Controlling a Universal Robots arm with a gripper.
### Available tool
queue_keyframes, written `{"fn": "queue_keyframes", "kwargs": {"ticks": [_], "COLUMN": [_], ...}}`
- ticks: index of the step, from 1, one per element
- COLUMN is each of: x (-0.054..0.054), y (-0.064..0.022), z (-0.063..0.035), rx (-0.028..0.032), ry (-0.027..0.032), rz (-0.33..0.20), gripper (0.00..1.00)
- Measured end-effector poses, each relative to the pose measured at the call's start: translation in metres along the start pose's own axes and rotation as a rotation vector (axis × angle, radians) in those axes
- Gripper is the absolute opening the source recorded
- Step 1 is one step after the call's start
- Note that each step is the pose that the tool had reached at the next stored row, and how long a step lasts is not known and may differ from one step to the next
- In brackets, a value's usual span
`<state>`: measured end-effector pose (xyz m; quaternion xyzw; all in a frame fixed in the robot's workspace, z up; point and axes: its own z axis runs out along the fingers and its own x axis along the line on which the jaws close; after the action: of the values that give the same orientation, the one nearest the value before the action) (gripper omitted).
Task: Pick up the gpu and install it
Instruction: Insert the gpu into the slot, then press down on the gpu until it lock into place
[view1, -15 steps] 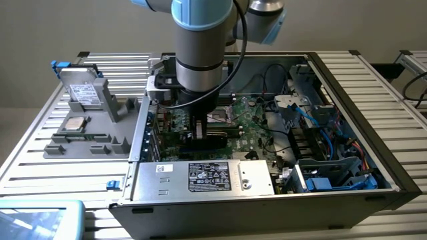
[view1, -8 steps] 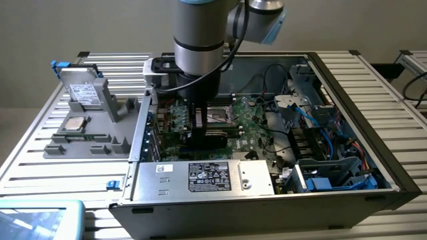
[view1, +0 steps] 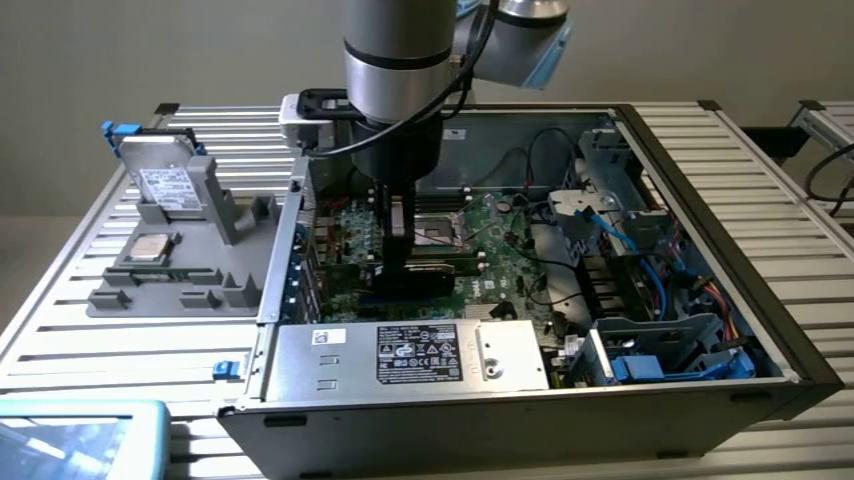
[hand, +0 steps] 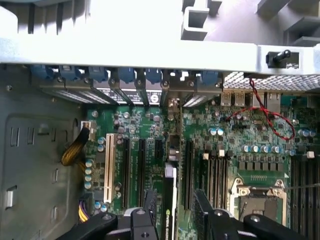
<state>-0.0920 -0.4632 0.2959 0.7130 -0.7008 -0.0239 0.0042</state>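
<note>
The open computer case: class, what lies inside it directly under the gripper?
Under the gripper lies the green motherboard with its expansion slots. The gpu stands edge-on between the fingers, covering the slot beneath it.

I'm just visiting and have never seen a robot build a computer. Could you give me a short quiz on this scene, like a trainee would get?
1. True or false: the gpu lies on the grey tray outside the computer case.
2. What stands upright on that tray? A) a fan B) a silver drive box C) a cable reel
3. Fill in: the gripper hangs over the ____ motherboard.
Key: 1 false, it stands on edge inside the case, over the motherboard; 2 B; 3 green.
</note>
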Motion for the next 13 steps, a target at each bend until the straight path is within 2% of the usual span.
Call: {"fn": "queue_keyframes", "kwargs": {"ticks": [10, 11, 13], "x": [0.0, 0.0, 0.0], "y": [0.0001, 0.0001, 0.0001], "z": [-0.0001, -0.0001, -0.0001], "rx": [0.0044, 0.0049, 0.0057], "ry": [0.0003, 0.0003, 0.0004], "rz": [0.0, 0.0, 0.0], "gripper": [0.43, 0.41, 0.28]}}
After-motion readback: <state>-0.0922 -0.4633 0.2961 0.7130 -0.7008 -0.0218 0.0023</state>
